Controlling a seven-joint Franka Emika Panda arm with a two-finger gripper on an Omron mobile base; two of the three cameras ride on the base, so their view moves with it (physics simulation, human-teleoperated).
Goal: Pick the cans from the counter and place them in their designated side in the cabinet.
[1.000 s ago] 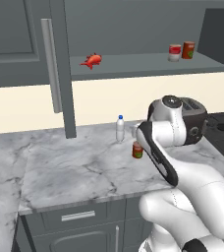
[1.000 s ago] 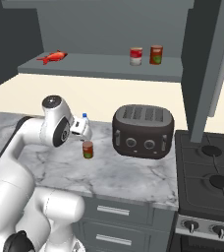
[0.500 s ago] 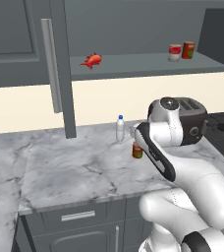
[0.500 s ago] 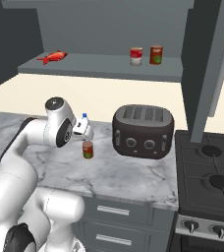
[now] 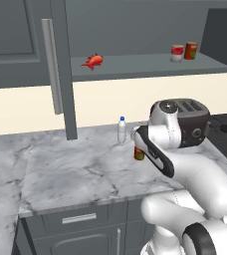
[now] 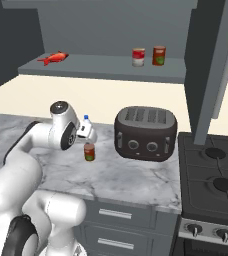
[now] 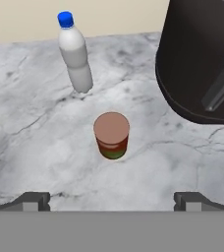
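Dark red can [image 7: 111,135] stands upright on bench [image 7: 30,147] — hand view shows the pincer [image 7: 111,199] spread wide above it, gripping nothing — base views hide that.

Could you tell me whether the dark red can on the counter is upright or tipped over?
Upright. The dark red can stands on its base on the counter, its round top facing the hand camera, apart from the bottle.

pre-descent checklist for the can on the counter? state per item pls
1. Gripper open, fingertips spread wide: ok.
2. Dark red can upright on the counter, centred between the fingertips in the hand view: ok.
3. Bottle stands apart from the can: ok.
4. Toaster apart from the can, though near the right finger's path: cannot tell.
5. Cabinet shelf has free space beside the two cans already there: ok.
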